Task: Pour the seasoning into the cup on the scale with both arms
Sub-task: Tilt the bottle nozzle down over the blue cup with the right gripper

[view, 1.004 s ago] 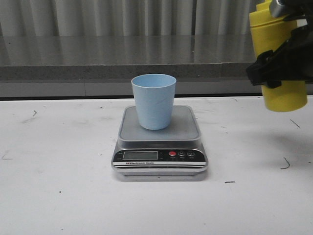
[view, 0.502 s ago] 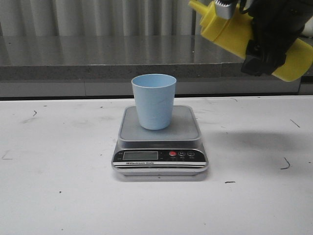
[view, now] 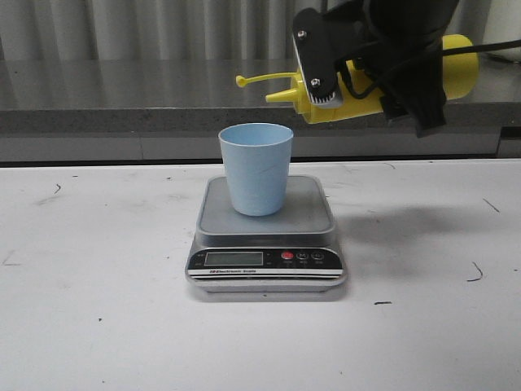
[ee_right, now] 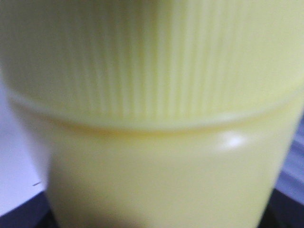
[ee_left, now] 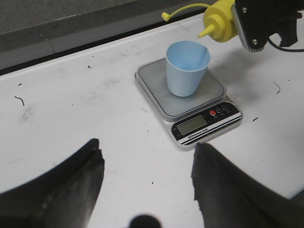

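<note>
Since half a second ago the seasoning bottle (view: 370,88) has been swung further over, from a steep tilt to almost horizontal, and carried leftward toward the cup (view: 256,168); cup and scale (view: 266,236) are unchanged.

Surface: a white table (view: 98,309), marked with small dark scuffs, is seen in the front view. A grey ledge (view: 122,120) runs behind it, with pale vertical folds of curtain (view: 146,28) above. The scale is set near the table's middle, black panel facing the camera. The light blue cup is stood upright on the grey platform, open end up.

Left arm: only its gripper is seen, in the left wrist view. The two dark fingers (ee_left: 71,185) are spread wide apart, nothing held between them, above bare table short of the scale.

Right arm: held high, above and to the right of the cup. The right gripper (view: 374,65) is closed around the bottle's body. The nozzle is pointed left, its tip above the cup's right rim and clear of it. The tethered tip cap (view: 241,81) is stuck out further left. In the right wrist view the frame is filled by the blurred yellow bottle (ee_right: 152,61).
</note>
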Robot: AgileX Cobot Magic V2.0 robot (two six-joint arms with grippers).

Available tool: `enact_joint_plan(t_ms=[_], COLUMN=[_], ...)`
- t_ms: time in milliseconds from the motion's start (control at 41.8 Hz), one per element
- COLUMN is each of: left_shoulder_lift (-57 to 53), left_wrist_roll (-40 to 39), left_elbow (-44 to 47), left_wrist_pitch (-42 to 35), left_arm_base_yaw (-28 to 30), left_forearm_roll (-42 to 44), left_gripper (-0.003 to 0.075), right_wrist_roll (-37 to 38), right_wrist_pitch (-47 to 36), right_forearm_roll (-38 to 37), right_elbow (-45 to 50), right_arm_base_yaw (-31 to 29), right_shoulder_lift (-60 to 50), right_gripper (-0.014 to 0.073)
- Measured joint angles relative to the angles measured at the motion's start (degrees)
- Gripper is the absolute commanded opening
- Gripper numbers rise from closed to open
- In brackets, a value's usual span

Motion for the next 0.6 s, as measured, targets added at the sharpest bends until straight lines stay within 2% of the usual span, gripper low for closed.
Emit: enact_joint_plan(t_ms=[167,598], left_shoulder_lift=[0.0,0.0], left_wrist_roll=[0.0,0.0], left_elbow=[0.0,0.0], left_wrist_pitch=[0.0,0.0], left_arm_base_yaw=[0.0,0.0], left_forearm_roll=[0.0,0.0], left_gripper=[0.0409,0.0409], right_wrist_roll=[2.2,2.6], right_wrist_pitch=[1.6,1.8], right_forearm_roll=[-8.5,-16.3], right_elbow=[-0.1,-0.1], right_arm_base_yaw=[0.3,0.3], right_shoulder_lift=[1.6,1.6], right_gripper=[0.0291,0.0291])
